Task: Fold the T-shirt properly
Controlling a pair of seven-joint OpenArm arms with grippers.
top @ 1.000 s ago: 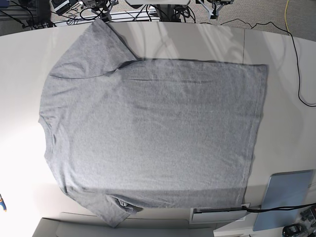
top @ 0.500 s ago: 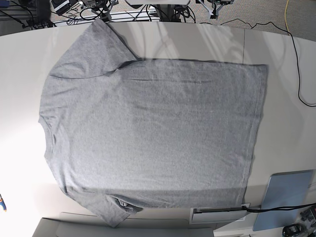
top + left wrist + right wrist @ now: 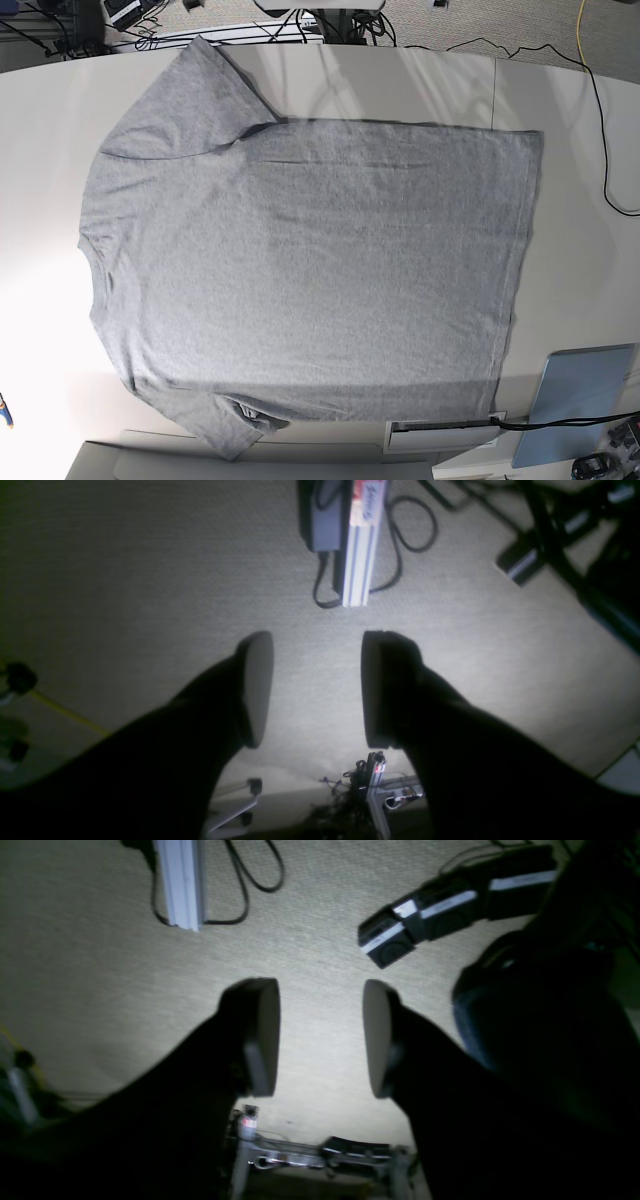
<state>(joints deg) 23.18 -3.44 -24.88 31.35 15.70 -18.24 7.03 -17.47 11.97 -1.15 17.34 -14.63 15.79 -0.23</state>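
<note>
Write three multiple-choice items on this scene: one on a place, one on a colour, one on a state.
1. Where does the blue-grey panel lie in the base view?
A. on the T-shirt
B. off its hem, lower right
C. by the upper sleeve

2. What colour is the T-shirt?
A. heather grey
B. red
C. black

3. How do the left gripper and right gripper stand?
A. both shut on cloth
B. one open, one shut
C. both jaws open, empty

Answers: 1 B, panel sits beyond the hem; 2 A, grey fabric; 3 C, only floor shows between the jaws.
</note>
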